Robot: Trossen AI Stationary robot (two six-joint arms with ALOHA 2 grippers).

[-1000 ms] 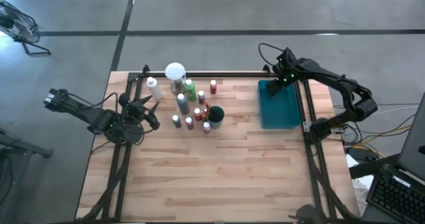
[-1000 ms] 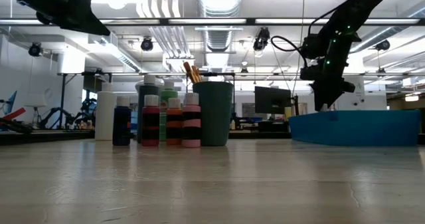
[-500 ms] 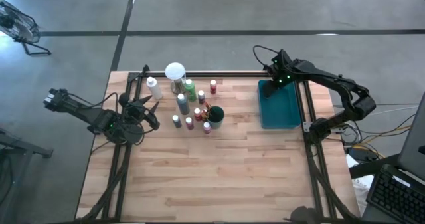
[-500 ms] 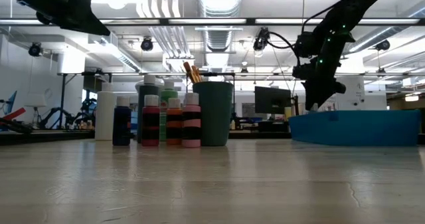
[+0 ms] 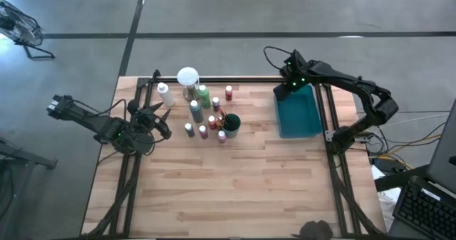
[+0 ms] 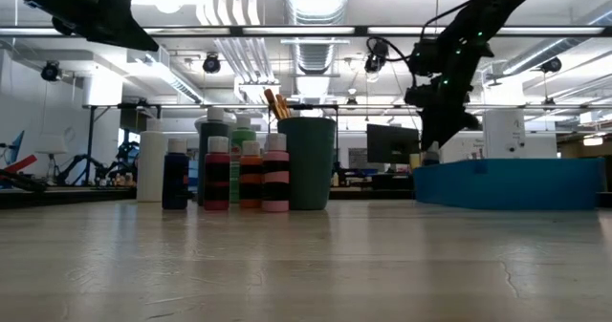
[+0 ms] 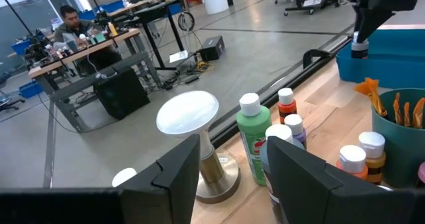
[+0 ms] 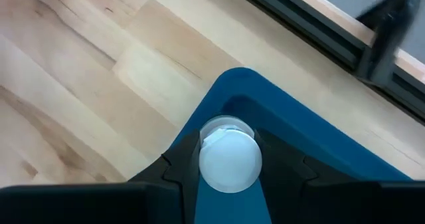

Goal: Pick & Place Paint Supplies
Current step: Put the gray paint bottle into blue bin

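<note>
From above, the right gripper (image 5: 290,85) hangs over the tray's (image 5: 303,115) corner. Its wrist view shows fingers clamped round a bottle (image 8: 230,159) under the cap — light, rigid, slick. Left gripper (image 7: 229,167) — parted, empty.

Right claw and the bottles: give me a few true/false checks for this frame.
1. The right claw grips a white-capped bottle. True.
2. That bottle is over a corner of the teal tray. True.
3. The left claw holds a brush. False: it is empty, waiting at the table's left edge.
4. The brushes lie flat on the table. False: they stand in the dark green cup.
5. The teal tray holds the whole group of bottles. False: most bottles stand clustered near the cup.
</note>
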